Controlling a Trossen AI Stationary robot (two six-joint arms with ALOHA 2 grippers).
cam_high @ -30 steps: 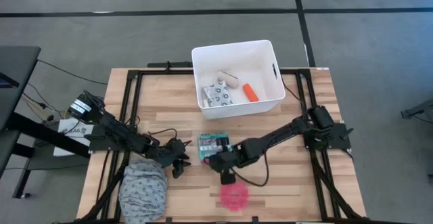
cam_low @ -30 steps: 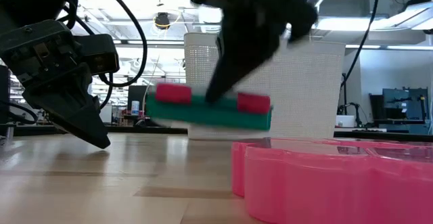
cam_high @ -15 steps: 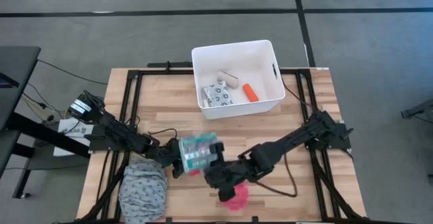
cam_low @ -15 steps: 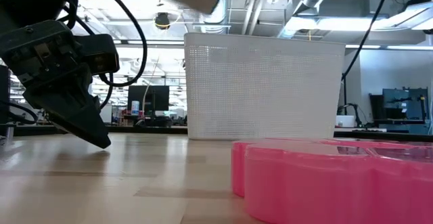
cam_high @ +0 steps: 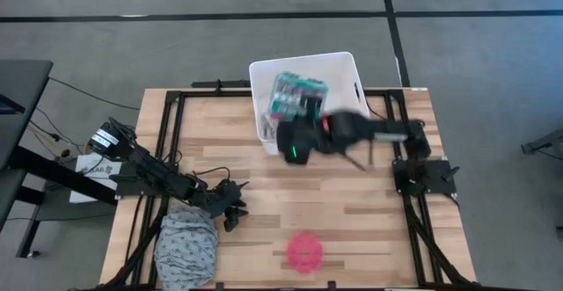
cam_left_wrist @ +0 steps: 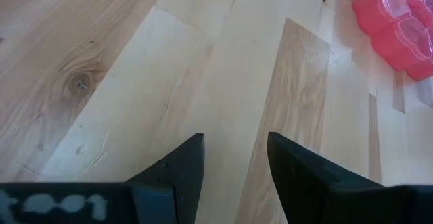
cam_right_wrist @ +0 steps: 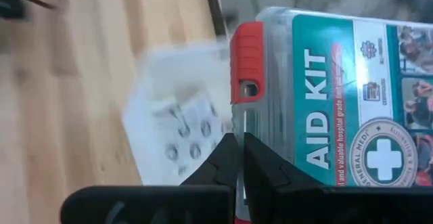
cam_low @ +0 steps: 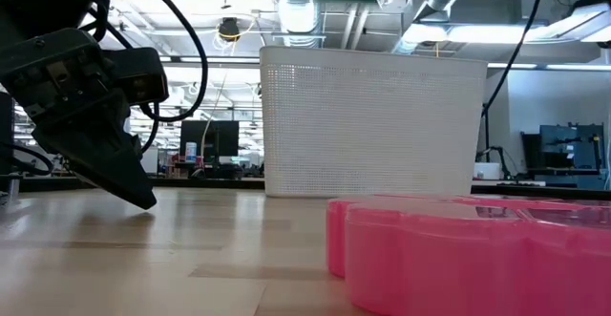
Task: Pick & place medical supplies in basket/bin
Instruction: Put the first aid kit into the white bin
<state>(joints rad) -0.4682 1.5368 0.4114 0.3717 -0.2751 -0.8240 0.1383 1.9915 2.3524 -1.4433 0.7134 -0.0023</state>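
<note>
1. Right gripper: fingers clamped on the edge of the green-and-red box, close beside one red latch. Left gripper: fingers spread, holding nothing, low over bare table at the left front.
2. Green-and-red box: carried high over the white tub, above its open top, touching neither rim nor floor. Seen in the low view only as a strip of red and green at the upper edge, above the tub wall.
3. Appearance of the box: flat rectangular case, translucent shell, teal label printed "AID KIT" with a round cross emblem, red latches on one long edge. Appears rigid; held by one edge only, so judged prone to swing or tilt in the grip.
4. Progress, judged: mid-task. Already inside the tub, as far as visible past the box: the white packet with black print. Other contents hidden beneath box and arm.
5. Remaining, judged: lower and release the box, then collect the pink round disc, lying on the table near the front edge, well apart from the tub.
6. Surroundings: grey patterned cloth bundle at the front left corner, just beside the left gripper; not part of the task.
</note>
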